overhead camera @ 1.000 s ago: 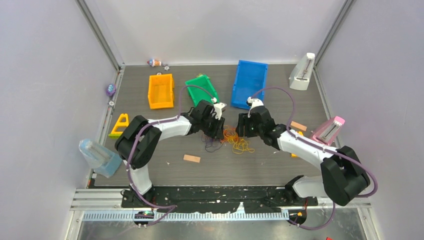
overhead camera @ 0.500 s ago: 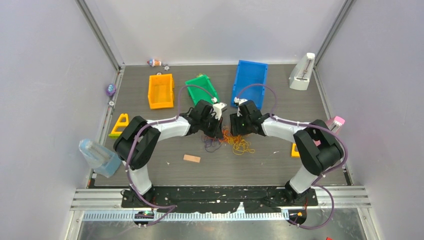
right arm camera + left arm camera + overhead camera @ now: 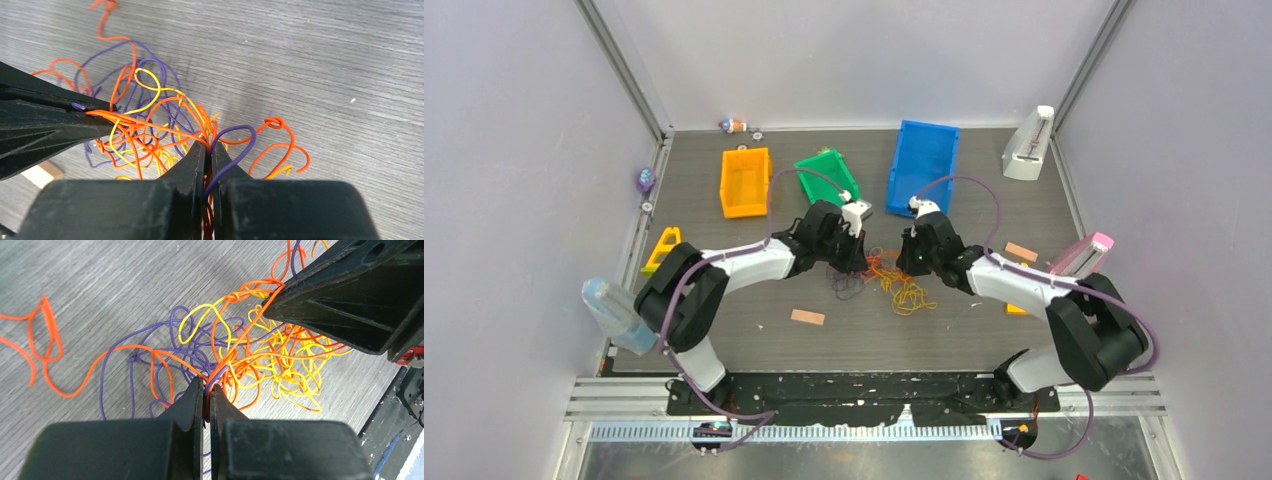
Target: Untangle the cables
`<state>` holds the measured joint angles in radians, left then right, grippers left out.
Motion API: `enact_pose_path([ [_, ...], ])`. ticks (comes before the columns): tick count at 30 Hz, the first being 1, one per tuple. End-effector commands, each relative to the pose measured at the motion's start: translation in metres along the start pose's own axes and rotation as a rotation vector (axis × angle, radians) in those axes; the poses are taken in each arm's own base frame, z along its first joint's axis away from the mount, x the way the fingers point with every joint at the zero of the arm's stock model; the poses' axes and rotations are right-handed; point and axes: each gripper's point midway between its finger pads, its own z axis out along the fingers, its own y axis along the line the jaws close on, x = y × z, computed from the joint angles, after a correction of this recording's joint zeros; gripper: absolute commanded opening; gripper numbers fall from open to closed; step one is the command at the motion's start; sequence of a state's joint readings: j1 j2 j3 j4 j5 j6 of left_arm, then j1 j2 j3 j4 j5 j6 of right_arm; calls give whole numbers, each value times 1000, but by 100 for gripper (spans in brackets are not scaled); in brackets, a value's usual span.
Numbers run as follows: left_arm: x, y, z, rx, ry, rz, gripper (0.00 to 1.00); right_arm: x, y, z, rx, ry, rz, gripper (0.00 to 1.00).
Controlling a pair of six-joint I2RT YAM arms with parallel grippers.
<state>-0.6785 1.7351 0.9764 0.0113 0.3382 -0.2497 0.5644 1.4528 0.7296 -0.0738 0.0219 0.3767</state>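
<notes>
We have left fingers (image 3: 197, 399) and right fingers (image 3: 199, 162) each pinching strands of the cables (image 3: 226, 362); next, we'd pull apart slowly.

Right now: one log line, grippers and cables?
left gripper: shut on cables | right gripper: shut on cables | cables: tangled

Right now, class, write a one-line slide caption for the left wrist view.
Left gripper shut on the tangled cables; right gripper pinches the far side.
</notes>
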Motion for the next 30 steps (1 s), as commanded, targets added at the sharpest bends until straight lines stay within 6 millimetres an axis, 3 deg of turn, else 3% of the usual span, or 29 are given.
enact_pose_path([
  [1, -29, 13, -26, -68, -157, 3, 0, -26, -12, -16, 62, -154, 66, 5],
  [8, -36, 4, -38, -5, -236, -18, 0, -43, -24, -37, 136, -245, 121, 5],
  [14, -43, 9, -61, -89, -271, -75, 0, -45, -57, -56, 309, -327, 236, 5],
  [20, -51, 16, -93, -128, -322, -208, 0, -63, -92, -90, 540, -395, 288, 5],
  [23, -53, 24, -108, -149, -356, -242, 0, -67, -98, -102, 575, -415, 311, 5],
  [27, -48, 53, -131, -235, -390, -315, 0, -67, -115, -118, 635, -453, 366, 5],
  [30, -47, 61, -139, -239, -423, -325, 0, -63, -107, -109, 552, -394, 309, 5],
])
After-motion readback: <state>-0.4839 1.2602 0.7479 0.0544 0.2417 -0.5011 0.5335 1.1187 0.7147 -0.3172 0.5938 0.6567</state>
